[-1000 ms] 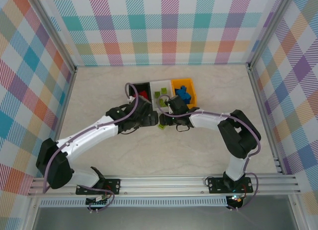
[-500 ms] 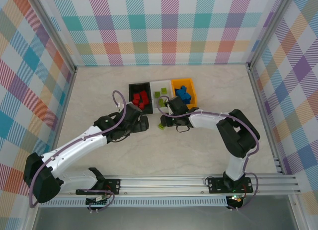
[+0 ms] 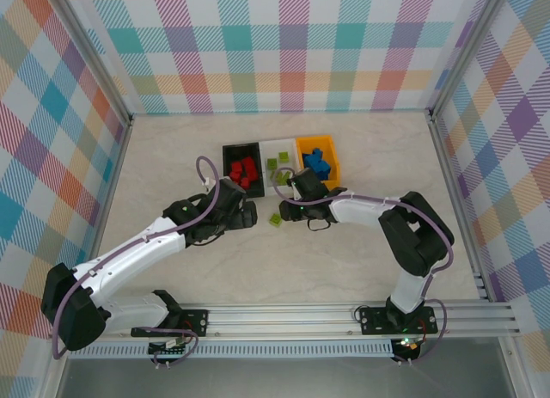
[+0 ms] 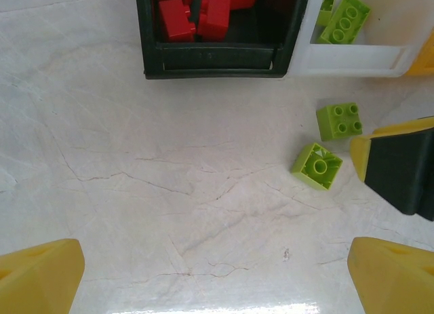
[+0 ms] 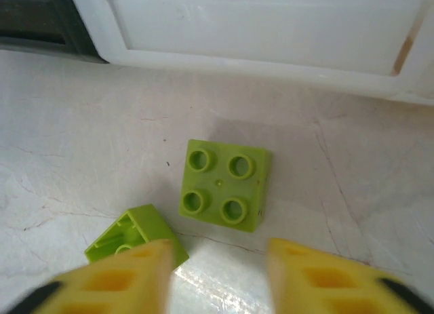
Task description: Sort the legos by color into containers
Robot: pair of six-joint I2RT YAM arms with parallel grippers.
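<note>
Your left arm [image 3: 142,247] lies in the lower left of the top view. From its base at the bottom edge it folds back to an elbow near the left wall, and then the white forearm runs diagonally up and right toward the middle. The left gripper [image 4: 217,279] looks down on the bench [image 3: 344,269] just below the black bin [image 4: 217,58]. Its two yellow fingers sit in the bottom corners of the wrist view, wide apart, with only bench between them.

Your right arm [image 3: 369,211] rises from its base at the lower right and bends at a dark elbow on the right side, and its forearm reaches left to the middle. The right gripper [image 5: 217,273] hangs low over the bench, with its fingers apart and holding nothing. Just above them in its wrist view lies a studs-up green brick [image 5: 226,185]. At the lower left lies an overturned green brick [image 5: 129,232] with its hollow side showing, partly behind one finger. The two bricks lie just beside each other on the bench, below the wall of the white bin [image 5: 258,29].

The three bins stand in a row at the upper centre of the top view. The black bin holds red legos [image 4: 196,12], the white bin holds green legos [image 4: 346,15], and the orange-yellow bin [image 3: 331,168] holds blue legos [image 3: 316,162].
</note>
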